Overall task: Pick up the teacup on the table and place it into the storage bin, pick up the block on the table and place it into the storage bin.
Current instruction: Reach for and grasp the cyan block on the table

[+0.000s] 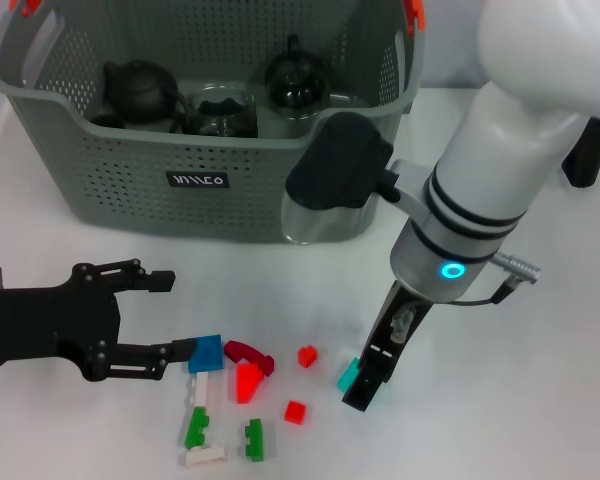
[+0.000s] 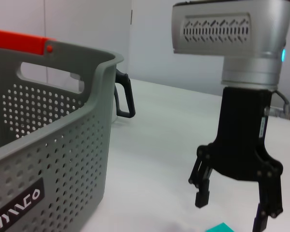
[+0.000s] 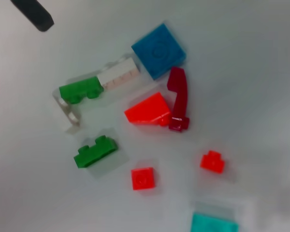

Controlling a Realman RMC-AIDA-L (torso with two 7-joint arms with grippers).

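The storage bin (image 1: 130, 190) stands at the far side of the tabletop (image 1: 540, 400), well beyond both sets of fingers, and already holds dark teapots and a glass vessel; no teacup can be told apart on the tabletop. The right gripper (image 1: 365, 385) points straight down, its fingers spread and holding nothing, with a teal block (image 1: 349, 374) just beside them, a stance suited to closing on it from above. The left gripper (image 1: 170, 315) lies low and level, fingers wide apart and empty, one tip held clear of a blue block (image 1: 206, 353). Red, green and white blocks (image 1: 245, 385) are scattered between the two sets of fingers.
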